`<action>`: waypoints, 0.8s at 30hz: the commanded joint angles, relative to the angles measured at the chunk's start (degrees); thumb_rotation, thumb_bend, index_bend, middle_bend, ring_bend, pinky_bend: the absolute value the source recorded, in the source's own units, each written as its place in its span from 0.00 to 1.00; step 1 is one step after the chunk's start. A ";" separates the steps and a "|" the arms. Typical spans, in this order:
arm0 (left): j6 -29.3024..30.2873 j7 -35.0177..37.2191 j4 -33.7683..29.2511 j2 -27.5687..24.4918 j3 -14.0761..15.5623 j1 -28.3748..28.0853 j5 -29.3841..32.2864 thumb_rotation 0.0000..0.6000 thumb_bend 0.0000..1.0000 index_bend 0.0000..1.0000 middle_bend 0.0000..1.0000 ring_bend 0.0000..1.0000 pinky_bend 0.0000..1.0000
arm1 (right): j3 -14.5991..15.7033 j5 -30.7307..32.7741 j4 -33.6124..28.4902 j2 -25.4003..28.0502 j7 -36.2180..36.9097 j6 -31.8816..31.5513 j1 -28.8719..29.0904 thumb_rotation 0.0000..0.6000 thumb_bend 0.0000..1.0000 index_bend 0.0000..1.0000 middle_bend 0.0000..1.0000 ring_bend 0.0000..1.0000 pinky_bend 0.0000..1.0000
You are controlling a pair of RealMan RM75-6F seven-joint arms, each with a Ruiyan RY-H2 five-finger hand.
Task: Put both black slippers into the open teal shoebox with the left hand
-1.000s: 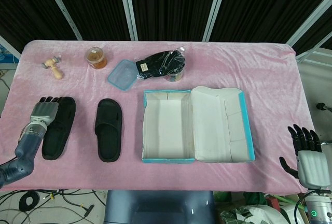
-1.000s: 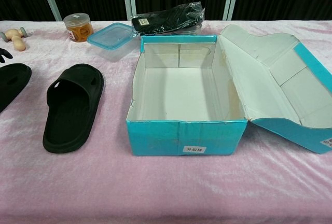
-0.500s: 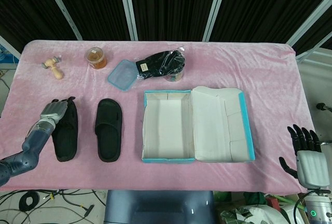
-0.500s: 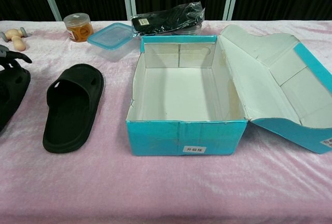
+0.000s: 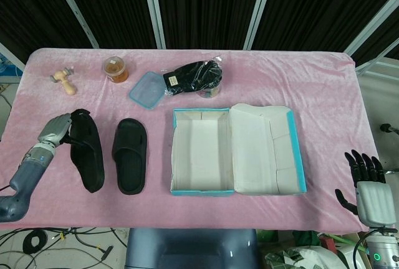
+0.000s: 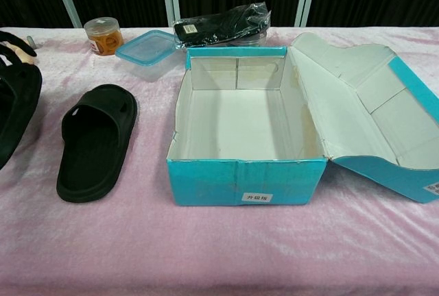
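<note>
1 black slipper (image 5: 86,149) tilted in left hand (image 5: 55,128); other slipper (image 5: 130,163) flat beside open teal shoebox (image 5: 175,154).

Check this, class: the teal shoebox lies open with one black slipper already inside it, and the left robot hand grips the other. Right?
Not quite. The chest view shows the teal shoebox empty; the free black slipper lies on the table left of it. The left robot hand does grip the other slipper.

Black slippers (image 5: 129,155) beside the shoebox (image 5: 235,151), teal outside, white inside, on a pink tablecloth (image 5: 324,88).

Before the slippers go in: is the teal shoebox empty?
Empty. The shoebox shows only its bare white floor, and its lid is folded open to the side.
</note>
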State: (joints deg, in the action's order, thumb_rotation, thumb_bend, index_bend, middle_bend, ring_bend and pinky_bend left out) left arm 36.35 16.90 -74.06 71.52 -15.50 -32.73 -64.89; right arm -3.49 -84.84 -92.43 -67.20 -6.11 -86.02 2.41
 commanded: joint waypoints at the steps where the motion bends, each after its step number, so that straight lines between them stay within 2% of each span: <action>1: 6.25 14.43 -4.15 -2.65 -2.79 3.50 -7.95 1.00 0.00 0.23 0.45 0.40 0.30 | -0.01 -0.08 0.19 -0.02 0.28 0.04 0.04 1.00 0.20 0.00 0.04 0.00 0.04; 4: 10.39 20.97 -4.61 -1.45 -3.69 3.46 -11.34 1.00 0.00 0.23 0.45 0.40 0.31 | 0.03 -0.24 0.45 -0.01 0.68 0.11 0.10 1.00 0.20 0.00 0.04 0.00 0.04; 9: 15.14 23.83 -5.23 2.37 -5.31 1.16 -13.17 1.00 0.00 0.23 0.46 0.40 0.31 | 0.17 -0.63 0.83 0.09 1.33 0.05 0.08 1.00 0.20 0.00 0.04 0.00 0.04; 16: 16.97 18.30 -4.18 10.34 -7.80 -5.20 -11.17 1.00 0.00 0.23 0.46 0.40 0.31 | 0.24 -1.41 1.21 0.54 2.60 -0.91 -0.27 1.00 0.20 0.00 0.04 0.00 0.04; 24: 20.79 13.43 2.25 23.01 -9.79 -12.21 -9.07 1.00 0.00 0.23 0.46 0.40 0.33 | 0.43 -2.40 1.01 1.48 3.92 -1.45 -0.41 1.00 0.20 0.00 0.04 0.00 0.04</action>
State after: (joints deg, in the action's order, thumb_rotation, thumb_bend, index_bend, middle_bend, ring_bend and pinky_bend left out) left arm 55.58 31.69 -74.13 91.24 -24.41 -42.59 -74.71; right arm -3.08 -87.20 -91.39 -65.76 -2.22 -87.43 2.02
